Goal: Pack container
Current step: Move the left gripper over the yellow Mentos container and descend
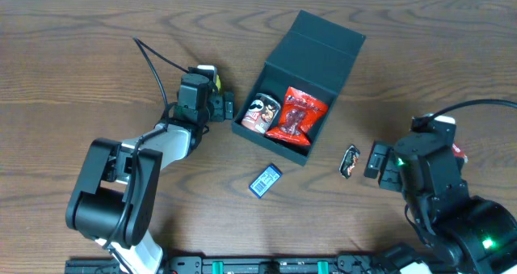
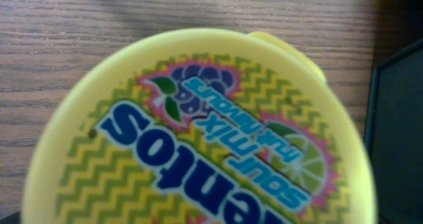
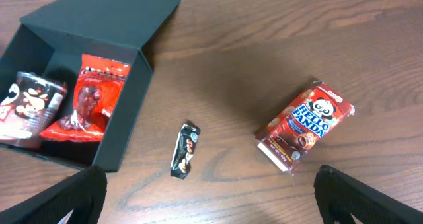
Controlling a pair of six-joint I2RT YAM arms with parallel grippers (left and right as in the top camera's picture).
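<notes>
The dark teal-black container [image 1: 321, 46] lies open in the middle of the table, its lid folded back to the upper right. Inside are a small Pringles can [image 1: 260, 112] and a red snack packet [image 1: 296, 115]. My left gripper [image 1: 216, 103] is just left of the container. A yellow Mentos tub [image 2: 198, 131] fills the left wrist view, hiding the fingers, and seems held. My right gripper [image 3: 211, 197] is open and empty, above bare table. Beyond it lie a dark wrapper [image 3: 186, 150] and a Hello Panda box [image 3: 305, 125].
A small blue packet [image 1: 265, 180] lies on the table in front of the container. The dark wrapper [image 1: 349, 161] lies between the container and my right gripper [image 1: 380, 161]. The container's wall [image 3: 122, 118] shows at the left of the right wrist view.
</notes>
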